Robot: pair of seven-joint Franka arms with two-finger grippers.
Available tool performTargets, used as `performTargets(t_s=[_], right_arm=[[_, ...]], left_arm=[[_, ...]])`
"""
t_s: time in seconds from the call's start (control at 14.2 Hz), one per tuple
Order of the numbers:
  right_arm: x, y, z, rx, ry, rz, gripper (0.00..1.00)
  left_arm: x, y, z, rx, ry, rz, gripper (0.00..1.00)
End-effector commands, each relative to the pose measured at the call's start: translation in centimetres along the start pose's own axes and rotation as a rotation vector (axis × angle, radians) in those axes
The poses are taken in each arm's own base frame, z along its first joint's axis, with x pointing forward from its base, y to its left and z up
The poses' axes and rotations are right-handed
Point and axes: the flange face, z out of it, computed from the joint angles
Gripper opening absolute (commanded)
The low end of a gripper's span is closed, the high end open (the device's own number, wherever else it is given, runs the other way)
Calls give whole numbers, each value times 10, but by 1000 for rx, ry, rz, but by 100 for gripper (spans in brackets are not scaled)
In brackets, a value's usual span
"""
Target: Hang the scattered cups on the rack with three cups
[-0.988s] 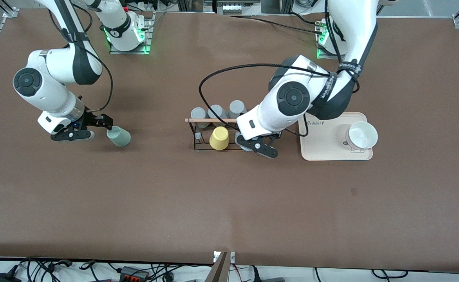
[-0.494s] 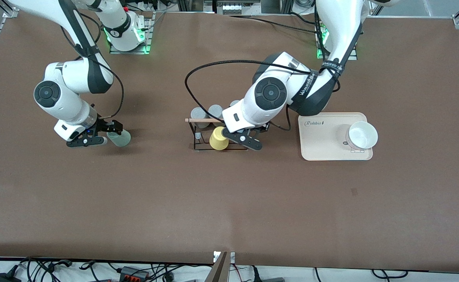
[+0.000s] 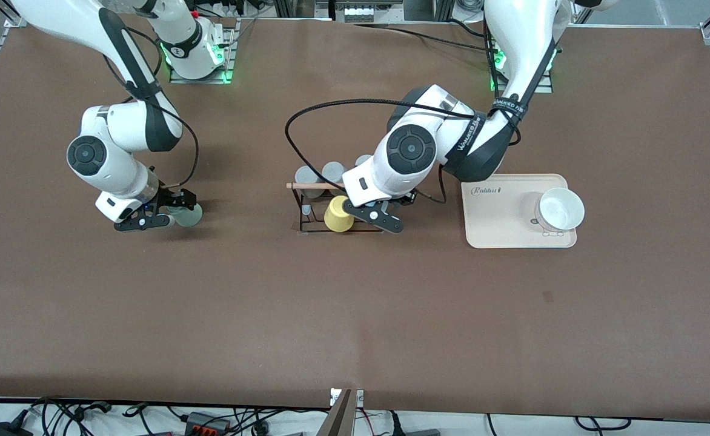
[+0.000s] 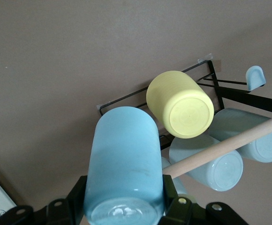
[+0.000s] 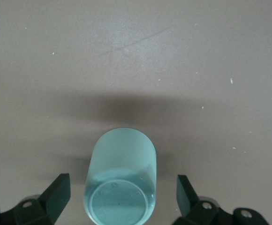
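The light blue cup (image 4: 124,154) is held in my left gripper (image 4: 124,190), which is shut on it near its base. My left gripper (image 3: 364,211) is over the black wire rack (image 3: 304,229), next to the yellow cup (image 3: 338,215) on it. The blue cup is hidden in the front view. The rack's wooden rod (image 4: 230,143) and the yellow cup (image 4: 180,104) show in the left wrist view. The sage-green cup (image 3: 189,215) lies on the table toward the right arm's end. My right gripper (image 5: 122,194) is open, its fingers (image 5: 56,192) on either side of that cup (image 5: 122,168) without touching it.
Three grey cups (image 3: 332,172) hang on the rack's side farther from the front camera. A cream tray (image 3: 500,233) with a white bowl (image 3: 562,208) on it lies toward the left arm's end of the table.
My right gripper has moved up to the green cup and now straddles it. My left gripper has carried the blue cup along the rack to beside the yellow cup.
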Motion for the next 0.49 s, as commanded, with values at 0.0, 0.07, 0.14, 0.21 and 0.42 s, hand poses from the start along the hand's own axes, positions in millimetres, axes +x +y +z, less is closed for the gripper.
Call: performTargets(t_s=[0.0,0.07,0.14,0.21,0.42], right_arm=[[-5,-4,5,6,14,-13,100],[-6,-4,9,6,8,-13,100],[-6,-4,9,6,6,-15,100],[-8,-4,12,6,0,-15,100],[-9,-4,13,7,-3,-15,100]], left_arm=[[2,7,4,29,-13,11,32],[3,7,7,28,-13,10,32],[4,7,8,26,-12,11,32],[5,8,13,27,-15,13,32],[6,7,20,26,-23,13,34]])
